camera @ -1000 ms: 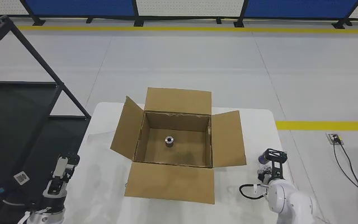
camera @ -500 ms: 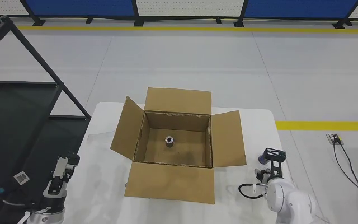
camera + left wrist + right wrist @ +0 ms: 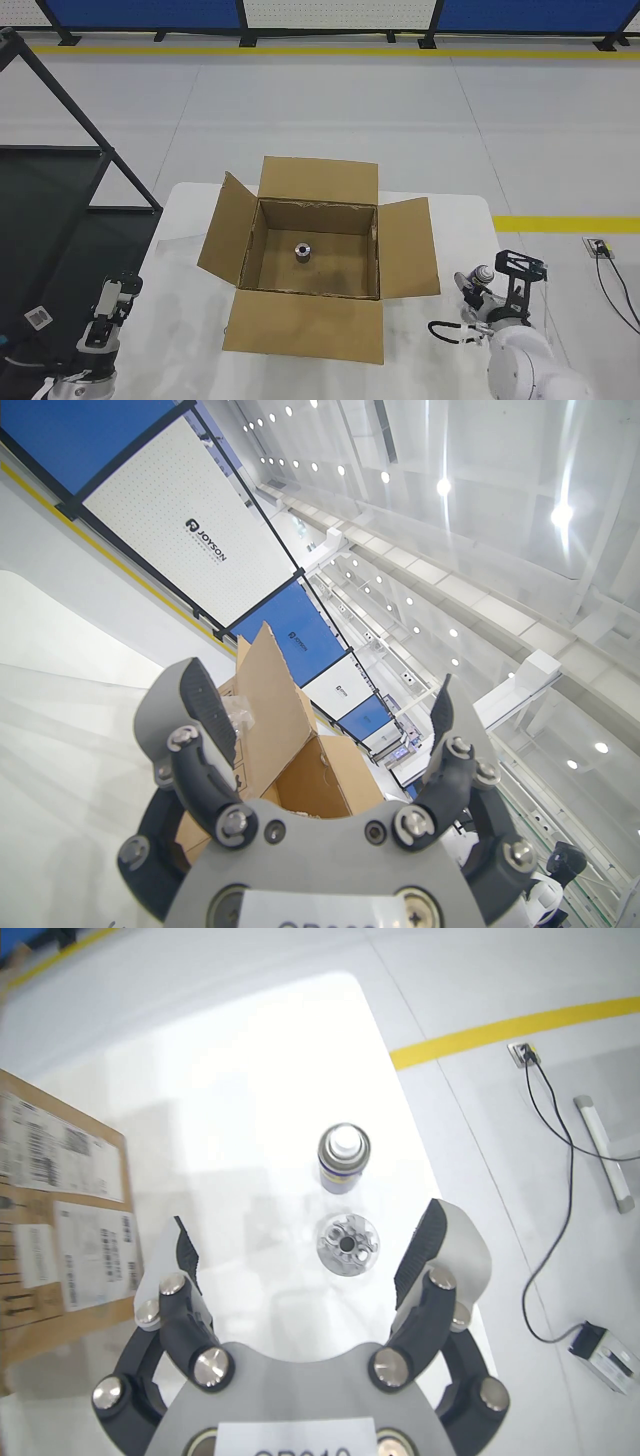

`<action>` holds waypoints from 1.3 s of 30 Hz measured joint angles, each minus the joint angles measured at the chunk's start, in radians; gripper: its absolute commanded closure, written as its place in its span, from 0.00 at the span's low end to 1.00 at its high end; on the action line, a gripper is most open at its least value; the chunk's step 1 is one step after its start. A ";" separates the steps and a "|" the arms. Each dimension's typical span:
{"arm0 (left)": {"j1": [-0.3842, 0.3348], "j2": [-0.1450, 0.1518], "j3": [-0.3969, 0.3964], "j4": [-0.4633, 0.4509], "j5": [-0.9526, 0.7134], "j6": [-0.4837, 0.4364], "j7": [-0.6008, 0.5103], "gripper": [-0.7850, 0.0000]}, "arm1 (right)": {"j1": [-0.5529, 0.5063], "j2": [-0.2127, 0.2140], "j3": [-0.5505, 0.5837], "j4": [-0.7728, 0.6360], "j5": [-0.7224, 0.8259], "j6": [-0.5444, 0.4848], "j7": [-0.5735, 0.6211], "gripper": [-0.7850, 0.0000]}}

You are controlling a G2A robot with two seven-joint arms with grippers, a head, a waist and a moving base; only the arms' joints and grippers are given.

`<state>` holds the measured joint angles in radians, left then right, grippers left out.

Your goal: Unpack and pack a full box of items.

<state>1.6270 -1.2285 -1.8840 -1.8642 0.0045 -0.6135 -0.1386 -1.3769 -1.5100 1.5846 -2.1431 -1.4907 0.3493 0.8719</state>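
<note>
At the centre of the white table point(image 3: 190, 300), a brown corrugated cardboard box point(image 3: 310, 330) stands with all four flaps folded outward. One small silver metal cylinder point(image 3: 300, 250) stands on its floor, near the middle.

Right gripper point(image 3: 307, 1228): at 4 o'clock from the box, near the table's edge, tilted far over, claw spread wide and holding nothing. Beneath it on the table lie a round silver metal hub point(image 3: 347, 1244) and, just beside the hub but not touching it, a small purple aerosol can with a silver top point(image 3: 344, 1158), upright.

Left gripper point(image 3: 322, 690): at 8 o'clock from the box, tilted upward toward the ceiling, claw likewise spread and empty.

Step in hand, as judged: unpacking, close to finished, with one piece left in the box. The next move calls for carrying an open claw over the flap, descending straight into the box, and straddling the short cylinder squarely, since it offers little height to grip.
</note>
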 measured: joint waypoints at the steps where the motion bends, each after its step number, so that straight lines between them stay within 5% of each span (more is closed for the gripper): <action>1: 0.000 0.000 0.000 0.000 0.000 0.000 0.000 0.00 | -0.009 -0.002 -0.021 -0.035 -0.001 0.008 -0.030 0.00; 9: 0.000 0.000 0.000 0.000 0.000 0.000 0.000 0.00 | 0.027 -0.008 -0.234 -0.124 -0.103 -0.047 -0.144 0.00; 15: 0.000 0.000 0.000 0.000 0.000 0.000 0.000 0.00 | 0.173 -0.016 -0.366 -0.028 -0.091 -0.177 -0.068 0.00; 26: 0.001 -0.001 -0.003 -0.003 -0.001 0.012 0.007 0.00 | 0.643 -0.087 -0.605 0.535 0.015 -0.189 0.152 0.00; 39: 0.010 -0.002 -0.023 0.000 -0.012 0.013 0.022 0.00 | 0.953 -0.187 -0.726 1.162 0.283 -0.230 0.103 0.00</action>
<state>1.6370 -1.2309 -1.9074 -1.8640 -0.0072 -0.6005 -0.1169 -0.4239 -1.6974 0.8590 -0.9814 -1.2077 0.1192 0.9749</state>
